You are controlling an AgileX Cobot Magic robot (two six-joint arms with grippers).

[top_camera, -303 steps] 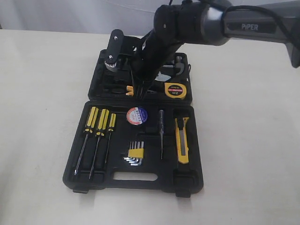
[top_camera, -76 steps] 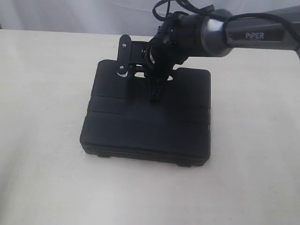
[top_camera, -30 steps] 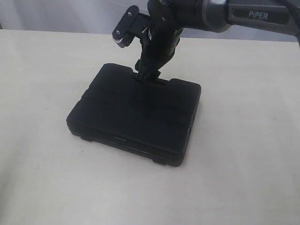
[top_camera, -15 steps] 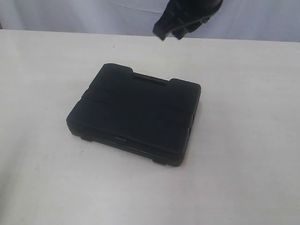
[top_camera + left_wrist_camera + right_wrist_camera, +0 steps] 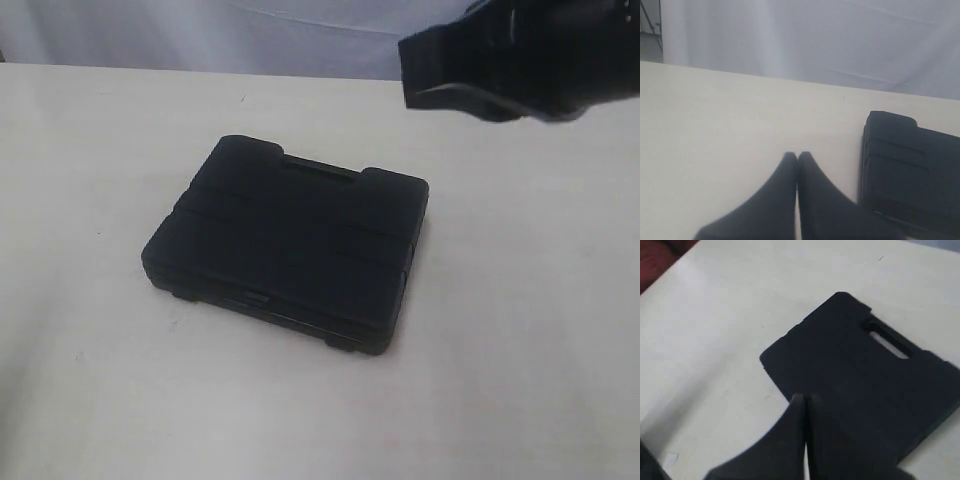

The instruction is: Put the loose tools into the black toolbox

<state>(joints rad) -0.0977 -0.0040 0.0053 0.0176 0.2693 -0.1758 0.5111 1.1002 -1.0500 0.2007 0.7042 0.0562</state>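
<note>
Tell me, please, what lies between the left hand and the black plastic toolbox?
Only bare cream tabletop, in the left wrist view, separates the left hand from the black plastic toolbox.

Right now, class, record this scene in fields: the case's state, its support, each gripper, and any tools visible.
Case: large black moulded plastic toolbox, closed, lying flat
Support: cream table
Left gripper: shut, empty, clear of the toolbox
Right gripper: shut, empty, clear of the toolbox
Tools visible: none

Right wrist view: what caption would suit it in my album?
Closed black toolbox lying flat on a pale table, seen past the shut right gripper.
</note>
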